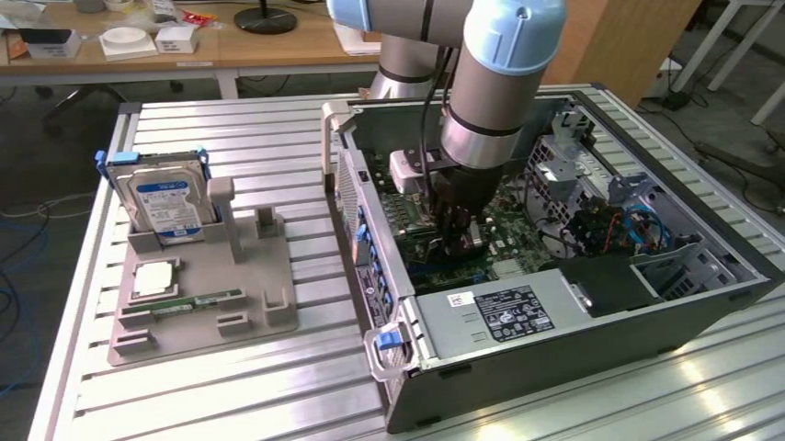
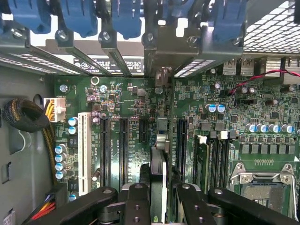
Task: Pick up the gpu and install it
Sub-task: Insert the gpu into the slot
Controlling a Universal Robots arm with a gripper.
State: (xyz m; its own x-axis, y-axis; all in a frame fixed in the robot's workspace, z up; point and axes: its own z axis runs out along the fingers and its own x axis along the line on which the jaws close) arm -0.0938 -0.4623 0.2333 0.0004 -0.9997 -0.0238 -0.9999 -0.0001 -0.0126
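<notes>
One arm reaches down into the open computer case (image 1: 687, 276), and your gripper (image 2: 158, 199) has its jaws part open around the gpu's edge. You see the card standing upright over the motherboard (image 2: 140, 108) inside the case, its far end toward the rear slot brackets (image 2: 161, 51). Beside the case on the worktop (image 1: 245, 129), a hard drive (image 1: 165, 197) stands in a grey holder (image 1: 209, 294).

Bright, even room light falls from overhead. The ribbed metal desk (image 1: 245, 138) shows pale glare streaks along its near right edge. Inside the computer case (image 1: 687, 312) shadows stay soft. In the wrist view the hand (image 2: 158, 201) looks blurred up close, and daylight burns white through the vent grille (image 2: 272, 28).
</notes>
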